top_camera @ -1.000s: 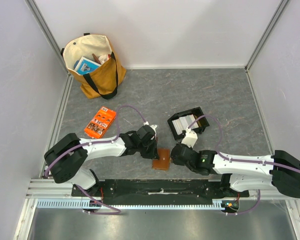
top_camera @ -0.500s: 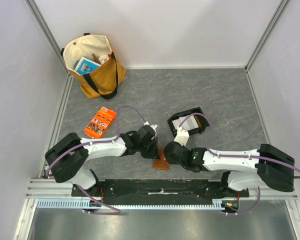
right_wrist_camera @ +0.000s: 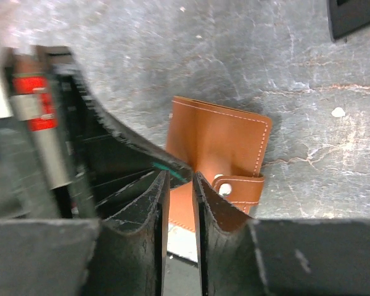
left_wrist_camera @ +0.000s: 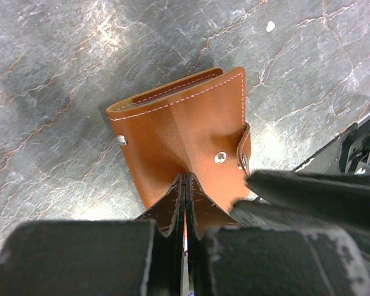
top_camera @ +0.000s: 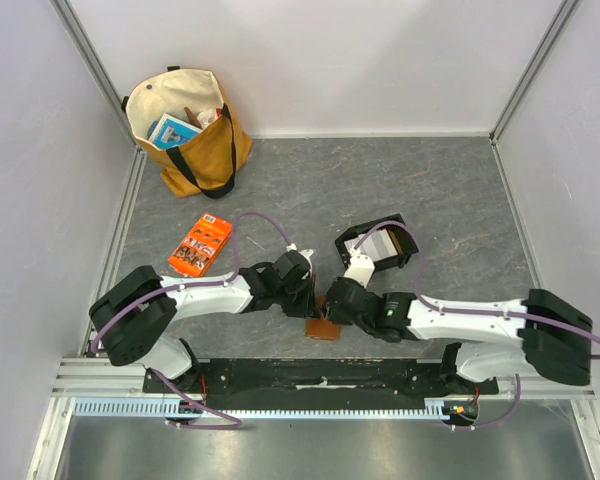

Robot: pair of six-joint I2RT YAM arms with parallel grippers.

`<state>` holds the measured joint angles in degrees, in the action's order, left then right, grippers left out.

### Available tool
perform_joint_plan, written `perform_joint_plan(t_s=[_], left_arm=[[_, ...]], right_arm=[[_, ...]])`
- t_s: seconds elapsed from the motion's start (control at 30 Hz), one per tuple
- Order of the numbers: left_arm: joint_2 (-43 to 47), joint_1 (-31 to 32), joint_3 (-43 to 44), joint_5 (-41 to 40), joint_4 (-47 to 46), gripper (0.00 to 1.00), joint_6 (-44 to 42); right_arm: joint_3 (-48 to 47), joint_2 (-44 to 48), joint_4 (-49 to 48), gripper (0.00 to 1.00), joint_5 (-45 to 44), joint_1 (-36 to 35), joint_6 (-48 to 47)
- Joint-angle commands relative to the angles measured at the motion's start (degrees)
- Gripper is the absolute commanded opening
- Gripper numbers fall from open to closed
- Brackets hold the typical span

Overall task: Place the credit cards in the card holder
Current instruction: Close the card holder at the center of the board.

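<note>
The tan card holder [top_camera: 323,329] lies near the table's front edge, snap strap open, and shows in the left wrist view [left_wrist_camera: 185,123] and the right wrist view [right_wrist_camera: 222,145]. My left gripper [top_camera: 313,300] is shut, pinching the holder's near leather [left_wrist_camera: 185,177]. My right gripper [top_camera: 330,308] hangs just above the holder beside the left fingers; its jaws stand a narrow gap apart with nothing between them [right_wrist_camera: 180,179]. White and pale cards [top_camera: 372,246] lie in the black tray [top_camera: 400,228].
An orange printed packet [top_camera: 200,246] lies left of the arms. A tan tote bag [top_camera: 185,125] stands at the back left corner. White walls enclose the grey mat. The black tray's corner shows at the top right of the right wrist view [right_wrist_camera: 357,15].
My right gripper has shifted slightly left at the card holder, close against the left gripper. The left gripper and the holder have stayed put.
</note>
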<state>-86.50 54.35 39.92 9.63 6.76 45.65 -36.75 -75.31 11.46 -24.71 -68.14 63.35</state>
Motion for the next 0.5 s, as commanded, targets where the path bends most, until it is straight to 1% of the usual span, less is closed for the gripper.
perform_joint_plan(t_s=[0.0,0.1,0.17,0.23,0.33,0.37,0.47], left_arm=[[-0.3,0.1,-1.7,-2.2,1.6,0.02,0.8],[-0.2,0.1,-1.6,-2.3,1.6,0.02,0.8],[-0.3,0.1,-1.6,-2.4,1.8,0.02,0.8],[-0.2,0.1,-1.6,-2.3,1.8,0.02,0.8],[0.0,0.1,-1.4,-2.3,1.7,0.02,0.8],[-0.1,0.1,-1.4,-2.2,1.8,0.02,0.8],[0.0,0.1,-1.3,-2.3,1.8,0.02,0.8]], right_arm=[[1.5,8.5,0.1,0.30,-3.1,-0.1,-0.2],[3.3,13.1,0.9,0.33,-4.9,-0.1,-0.1],[4.4,14.9,2.6,0.30,-6.0,-0.1,1.3],[5.5,15.8,4.5,0.22,-6.3,0.1,3.5],[7.3,15.3,4.8,0.09,-4.6,0.4,5.1],[7.6,14.6,4.6,0.07,-3.9,0.3,5.1],[7.0,12.4,4.4,0.04,-2.5,0.4,5.0]])
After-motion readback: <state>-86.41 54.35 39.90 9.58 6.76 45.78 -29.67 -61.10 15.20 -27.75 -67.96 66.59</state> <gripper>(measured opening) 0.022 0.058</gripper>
